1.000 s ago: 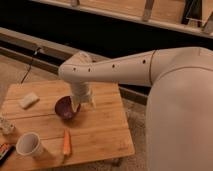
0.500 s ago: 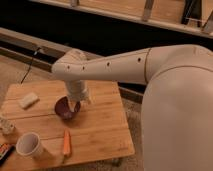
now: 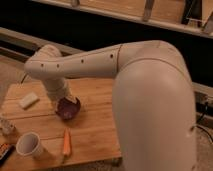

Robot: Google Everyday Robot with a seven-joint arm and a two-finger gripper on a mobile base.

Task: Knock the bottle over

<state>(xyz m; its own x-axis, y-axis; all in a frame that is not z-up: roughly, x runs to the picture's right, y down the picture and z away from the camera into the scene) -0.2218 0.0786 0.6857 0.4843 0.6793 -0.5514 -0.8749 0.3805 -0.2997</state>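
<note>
End effector (image 3: 64, 101) high over purple bowl (image 3: 68, 108); grip state: cannot tell. Bottle (image 3: 6, 124) upright, well to its left at the surface (image 3: 95, 125) edge, white cup (image 3: 29, 145) near it. Risk: a leftward sweep drags the bowl or clips the cup, missing the bottle.

The claw (image 3: 64, 101) is high over the purple bowl (image 3: 71, 111), tucked under the arm's wrist (image 3: 59, 90), so most of it is masked from here. The bottle (image 3: 6, 125) sits right at the left edge, soft and blurry, its markings barely readable. Just below, a dark object (image 3: 3, 151) is sliced by the frame, and there's no telling what it is. On the right, the counter (image 3: 95, 100) vanishes behind the robot's big white body (image 3: 150, 115).
</note>
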